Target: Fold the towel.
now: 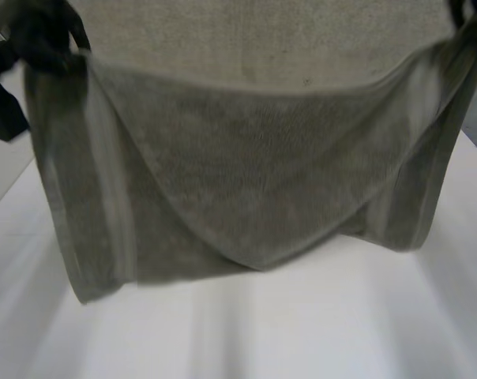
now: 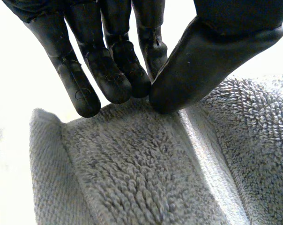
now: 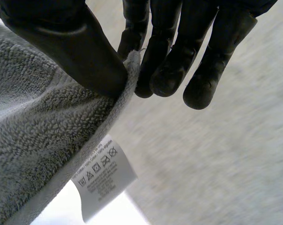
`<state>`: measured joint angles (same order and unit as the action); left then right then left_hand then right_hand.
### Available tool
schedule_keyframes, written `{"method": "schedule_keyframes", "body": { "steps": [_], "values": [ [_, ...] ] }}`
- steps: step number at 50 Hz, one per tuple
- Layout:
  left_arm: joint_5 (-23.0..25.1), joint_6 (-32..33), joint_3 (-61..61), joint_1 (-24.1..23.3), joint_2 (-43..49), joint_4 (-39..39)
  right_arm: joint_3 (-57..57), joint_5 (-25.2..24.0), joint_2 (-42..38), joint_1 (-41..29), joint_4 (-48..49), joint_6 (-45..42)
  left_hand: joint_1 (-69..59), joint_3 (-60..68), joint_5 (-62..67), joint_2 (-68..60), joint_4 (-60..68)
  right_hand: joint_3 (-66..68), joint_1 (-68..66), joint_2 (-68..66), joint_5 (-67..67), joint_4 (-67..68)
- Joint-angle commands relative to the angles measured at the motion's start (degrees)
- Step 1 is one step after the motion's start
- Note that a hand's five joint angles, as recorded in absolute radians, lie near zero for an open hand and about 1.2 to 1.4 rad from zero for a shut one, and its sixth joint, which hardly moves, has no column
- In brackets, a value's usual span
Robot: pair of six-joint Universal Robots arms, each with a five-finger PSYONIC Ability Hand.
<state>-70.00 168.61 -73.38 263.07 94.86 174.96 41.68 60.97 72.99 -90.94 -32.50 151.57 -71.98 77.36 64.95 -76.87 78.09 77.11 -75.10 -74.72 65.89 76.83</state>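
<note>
in the head view the grey towel [image 1: 246, 181] is held up in the air and spreads almost from one side to the other. its top edge sags in the middle and the sides fall in folds. the lower part hangs over the white tabletop [image 1: 302, 324] (whether it touches there, i cannot tell). the left robot hand [image 1: 45, 35] is dark at the towel's upper corner on the robot's left side.

in the left wrist view the left robot hand pinches the towel's edge: the thumb [image 2: 202, 65] presses on the cloth from one side and the fingers [image 2: 106, 79] reach down behind it. a flat woven band [image 2: 202, 150] runs across the pile just below the thumb.

in the right wrist view the right robot hand [image 3: 80, 56] also grips the towel, with the thumb pushing the edge against the fingers [image 3: 167, 70]. a white care label [image 3: 101, 176] hangs from this same edge, below the thumb.
</note>
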Motion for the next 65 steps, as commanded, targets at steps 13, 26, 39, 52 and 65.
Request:
{"method": "schedule_keyframes", "body": {
  "steps": [13, 26, 39, 52, 65],
  "values": [
    [-7.07, 5.24, 33.78, -1.33, 29.23, 1.86, -21.78, 14.78, -23.77, -13.03, 21.13, -4.11, -8.02, 2.64, 5.05, -3.13, 1.91, 2.89, -4.9, -5.28, 4.11, 3.17],
    [-9.37, 3.39, 45.43, -3.88, 24.75, 12.15, -35.0, 16.81, -22.1, -13.21, 29.07, 9.89, -8.02, 2.64, 5.05, -3.13, 1.91, 2.89, -4.9, -5.28, 4.11, 3.17],
    [-5.25, 0.75, 10.58, 0.07, 25.11, 13.38, -8.78, 3.28, -22.1, -11.81, 14.58, 1.31, -8.02, 2.64, 5.05, -3.13, 1.91, 2.89, -4.9, -5.28, 4.11, 3.17],
    [-0.93, 11.73, -15.55, 2.28, 23.7, 18.22, 25.26, 3.36, -19.74, -8.3, 21.42, -15.77, -8.02, 2.64, 5.05, -3.13, 1.91, 2.89, -4.9, -5.28, 4.11, 3.17],
    [-0.31, 12.97, -21.9, 3.33, 20.89, 18.57, 39.96, 3.8, -14.72, -6.44, 32.66, -14.73, -8.02, 2.64, 5.05, -3.13, 1.91, -11.04, 9.03, 8.65, -9.82, -10.76]
  ]
}}
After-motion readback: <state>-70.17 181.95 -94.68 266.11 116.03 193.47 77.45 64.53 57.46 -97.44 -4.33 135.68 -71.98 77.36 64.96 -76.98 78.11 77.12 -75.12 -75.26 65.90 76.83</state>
